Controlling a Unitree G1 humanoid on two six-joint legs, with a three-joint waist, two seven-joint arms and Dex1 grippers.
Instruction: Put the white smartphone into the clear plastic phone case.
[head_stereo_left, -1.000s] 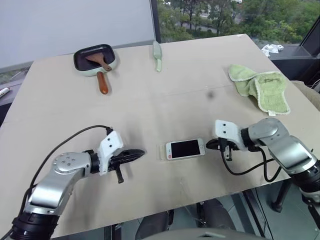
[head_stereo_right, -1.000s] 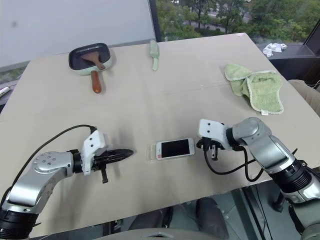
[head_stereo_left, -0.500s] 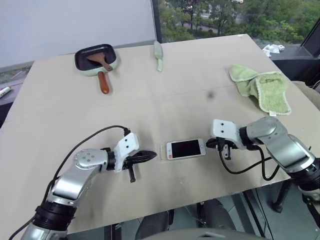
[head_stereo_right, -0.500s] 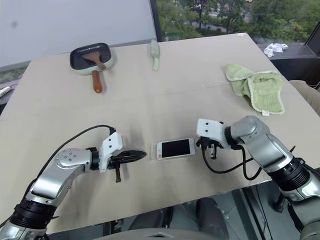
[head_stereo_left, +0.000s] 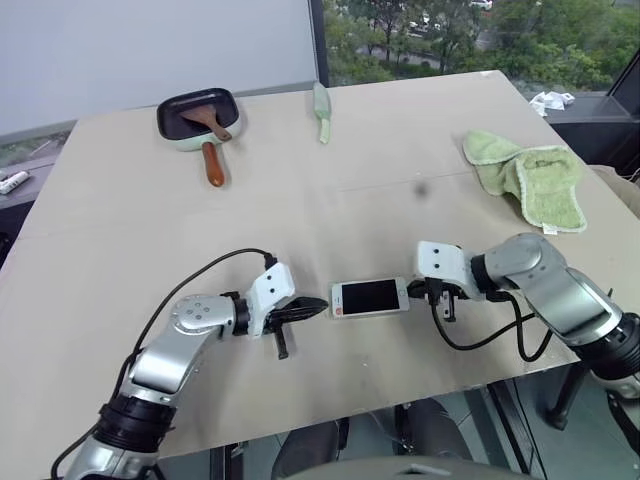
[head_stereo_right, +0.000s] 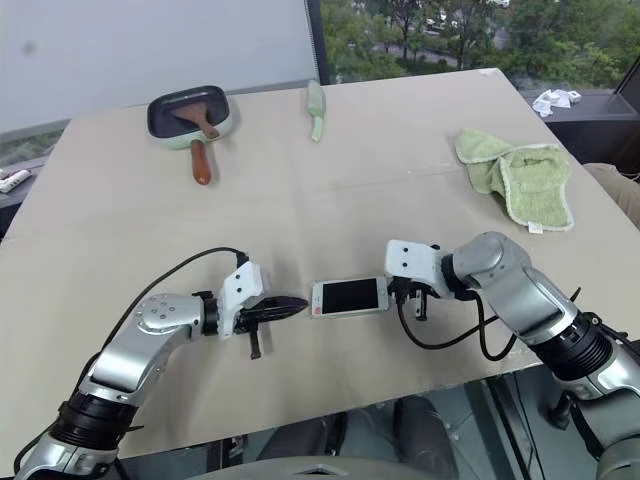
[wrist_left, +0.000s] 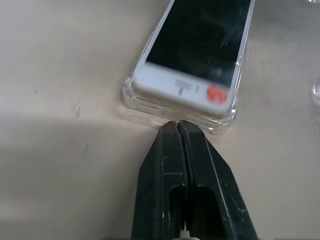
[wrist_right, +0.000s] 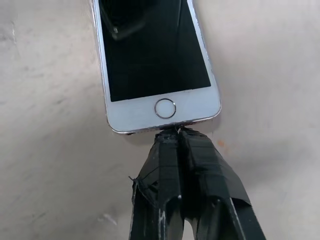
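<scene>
Setting: A beige table (head_stereo_left: 300, 210) is seen from above, with the white smartphone (head_stereo_left: 370, 297) lying screen-up near its front edge, between the two arms.

Phone and case: The clear plastic phone case (wrist_left: 220, 122) is made out around the phone's earpiece end, where its rounded corners and low rim wrap the white edge. The home-button end (wrist_right: 165, 108) is seen bare in the right wrist view; whether the rim has closed over it cannot be told.

Left gripper: The left gripper (wrist_left: 179, 126) is pressed together, its tip set against the case's end rim. Nothing is pinched.

Right gripper: The right gripper (wrist_right: 176, 134) is likewise pressed together, its tip laid against the phone's home-button end. Nothing is pinched.

Step in hand: The phone is judged to be in the seating stage, squeezed lengthwise between two closed tips, one on the case and one on the phone.

Next move: A gentle inward and downward press at the home-button end is called for, with the case end braced, so that the last corners are snapped in without the phone being skidded across the table.

Bystanders: A dark pan (head_stereo_left: 195, 118) and a green cloth (head_stereo_left: 525, 180) are left well apart at the far side.
</scene>
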